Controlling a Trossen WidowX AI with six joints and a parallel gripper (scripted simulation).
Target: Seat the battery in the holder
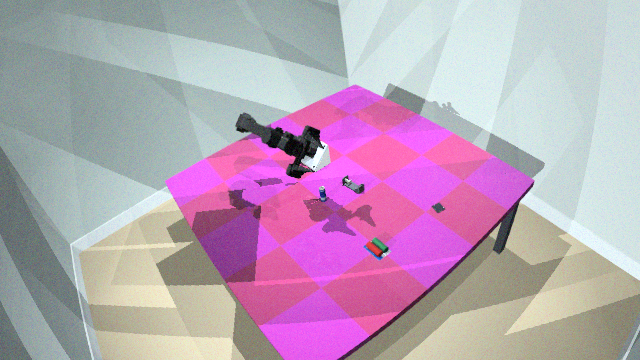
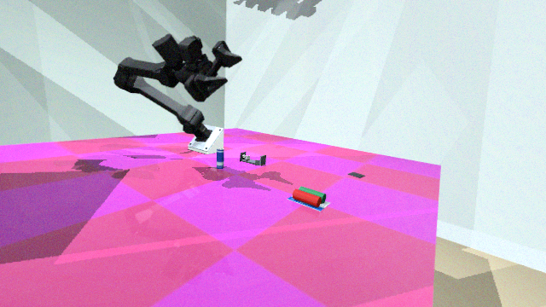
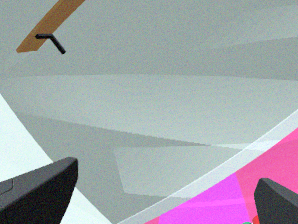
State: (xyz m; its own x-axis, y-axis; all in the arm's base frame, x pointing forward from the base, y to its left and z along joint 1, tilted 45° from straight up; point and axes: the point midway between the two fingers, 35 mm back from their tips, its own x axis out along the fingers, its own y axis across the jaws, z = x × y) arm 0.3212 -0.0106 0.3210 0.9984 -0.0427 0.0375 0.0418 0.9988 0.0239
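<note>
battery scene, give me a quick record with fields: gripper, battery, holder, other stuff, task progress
gripper: open, raised high above the table, holding nothing
battery: blue, standing upright on the table, untouched
holder: vacant, beside the battery, apart from it
other items: red cylinder and green cylinder lying together on a small tray; small dark flat piece near the far edge
task progress: battery not yet picked up or seated
</note>
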